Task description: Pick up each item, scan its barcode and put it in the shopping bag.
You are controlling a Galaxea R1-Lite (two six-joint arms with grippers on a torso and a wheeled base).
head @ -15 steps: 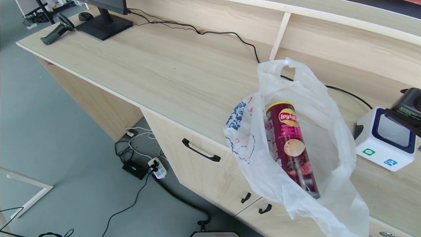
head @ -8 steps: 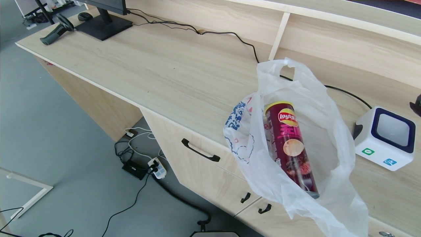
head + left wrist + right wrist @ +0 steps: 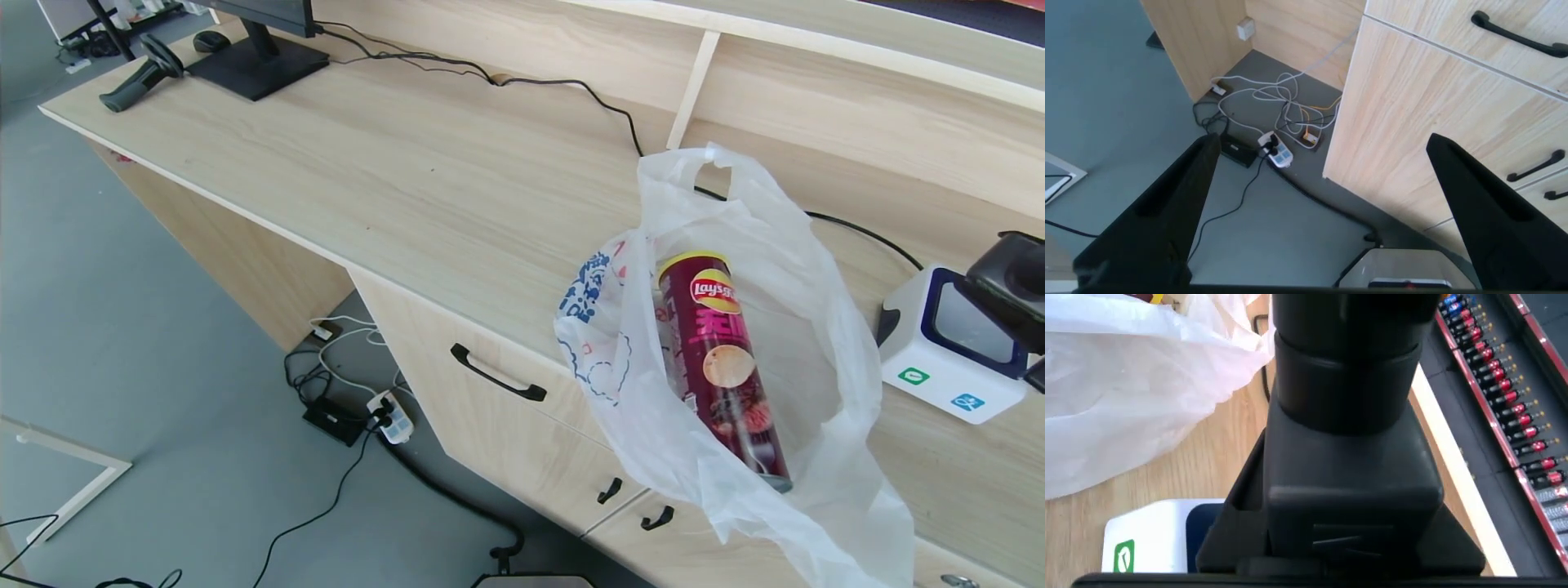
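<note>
Left tool point(image 3: 1323, 139) spread apart over floor point(image 3: 1110, 98); right tool point(image 3: 1011, 282) above scanner point(image 3: 922, 359), grip unclear

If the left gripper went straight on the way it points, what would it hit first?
Likely the grey floor by the power strip, beside the drawer cabinet; nothing nearer shows ahead of the left gripper, depth unclear.

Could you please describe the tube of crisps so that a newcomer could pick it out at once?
Start at the long pale wooden counter; toward the robot's right, at its front edge, a thin white plastic bag stands open beside a white scanner box. The tube leans inside that bag: a dark red cylinder with a yellow top rim, the only item visible in it.
</note>
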